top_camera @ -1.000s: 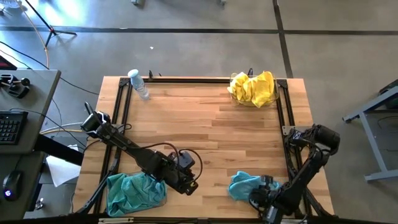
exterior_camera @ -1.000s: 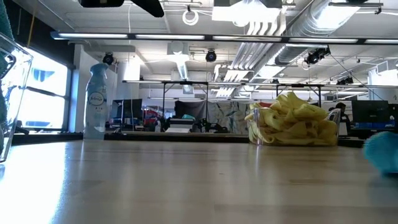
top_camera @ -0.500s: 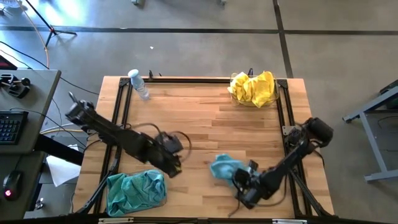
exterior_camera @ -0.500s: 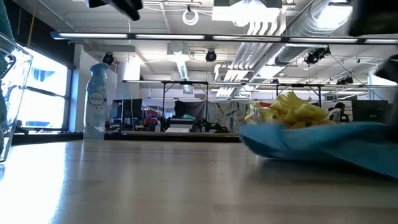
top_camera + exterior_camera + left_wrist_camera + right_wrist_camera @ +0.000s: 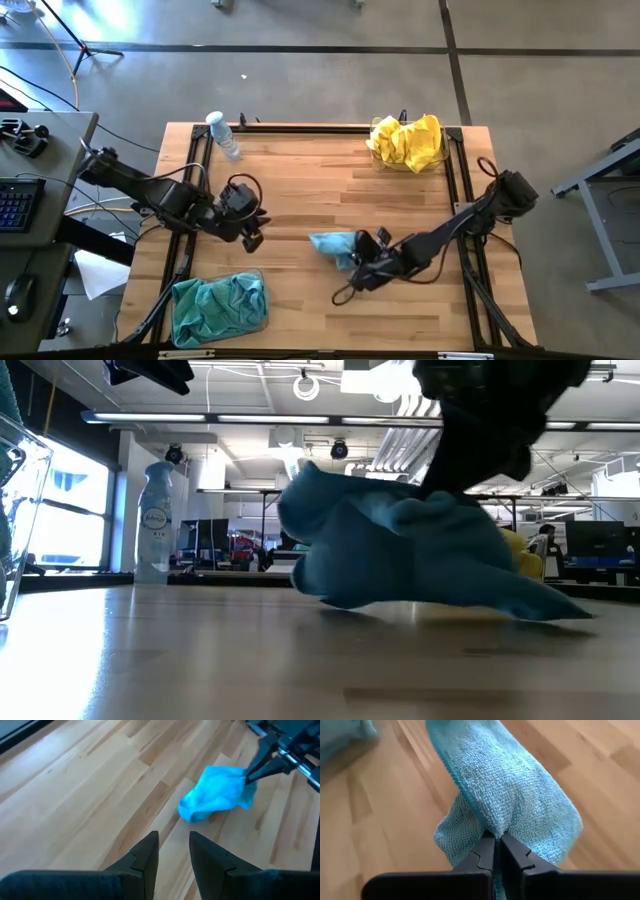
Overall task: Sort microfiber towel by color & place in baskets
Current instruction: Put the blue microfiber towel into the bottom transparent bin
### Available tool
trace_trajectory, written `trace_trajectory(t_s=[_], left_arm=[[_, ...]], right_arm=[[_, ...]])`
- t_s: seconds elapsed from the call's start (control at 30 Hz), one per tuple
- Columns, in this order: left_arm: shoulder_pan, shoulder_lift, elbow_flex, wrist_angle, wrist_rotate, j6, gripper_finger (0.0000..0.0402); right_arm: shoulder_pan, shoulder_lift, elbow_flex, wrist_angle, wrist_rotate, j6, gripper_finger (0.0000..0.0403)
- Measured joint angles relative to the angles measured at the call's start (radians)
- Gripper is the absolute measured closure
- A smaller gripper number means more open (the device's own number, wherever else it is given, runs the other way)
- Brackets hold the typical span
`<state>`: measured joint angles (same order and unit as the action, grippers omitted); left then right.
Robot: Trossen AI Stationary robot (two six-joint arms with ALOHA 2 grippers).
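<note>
Blue towel pinched in my right gripper, mid-table.

The teal towel [image 5: 333,247] bunches at my right gripper [image 5: 362,262], whose jaws clamp a fold; the wrist view shows that pinch. My left gripper [image 5: 250,228] hovers well apart, fingers slightly parted, empty.

Yellow towels [image 5: 525,555] behind teal towel [image 5: 400,550]

Wood plank table [image 5: 330,190], black rail frame round edges. Sitting on it: bottle [image 5: 222,134] at far left corner, tub of yellow towels [image 5: 407,143] far right, tub of teal towels [image 5: 217,310] near left, loose teal towel [image 5: 333,247] mid-table.
</note>
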<state>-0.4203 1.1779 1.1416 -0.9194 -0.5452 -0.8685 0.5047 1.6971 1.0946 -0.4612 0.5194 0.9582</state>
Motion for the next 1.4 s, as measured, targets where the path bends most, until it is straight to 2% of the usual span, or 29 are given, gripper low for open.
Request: trace_trajectory(t_s=[0.27,0.5,0.6,0.7,0.83,0.97,1.07,1.3,1.4], left_arm=[[0.037,-0.033,0.0,0.0,0.012,0.105,0.0293],[0.09,-0.032,0.0,-0.003,0.051,0.257,0.0221],[0.1,-0.024,0.0,0.0,0.009,0.296,0.0186],[0.1,-0.025,0.0,0.01,0.02,0.282,0.0168],[0.098,-0.024,0.0,0.041,0.02,0.303,0.0163],[0.114,-0.015,0.0,0.074,-0.023,0.301,0.0163],[0.136,-0.002,0.0,0.147,-0.016,0.375,0.0163],[0.145,0.04,0.001,0.494,0.127,0.728,0.0163],[0.145,0.074,0.002,0.587,0.186,0.83,0.0163]], right_arm=[[-0.093,-0.002,0.009,0.125,-0.075,-0.151,0.0401],[-0.168,-0.004,0.023,0.214,-0.171,-0.233,0.0402],[-0.187,-0.004,0.066,0.211,-0.167,-0.295,0.0402],[-0.203,-0.004,0.135,0.184,-0.161,-0.39,0.0402],[-0.225,-0.005,0.238,0.132,-0.161,-0.497,0.0402],[-0.248,-0.005,0.332,0.069,-0.159,-0.568,0.0402],[-0.26,-0.005,0.385,-0.007,-0.158,-0.582,0.0402],[-0.265,-0.005,0.455,-0.211,-0.209,-0.577,0.0402],[-0.262,-0.005,0.458,-0.196,-0.201,-0.584,0.0402]])
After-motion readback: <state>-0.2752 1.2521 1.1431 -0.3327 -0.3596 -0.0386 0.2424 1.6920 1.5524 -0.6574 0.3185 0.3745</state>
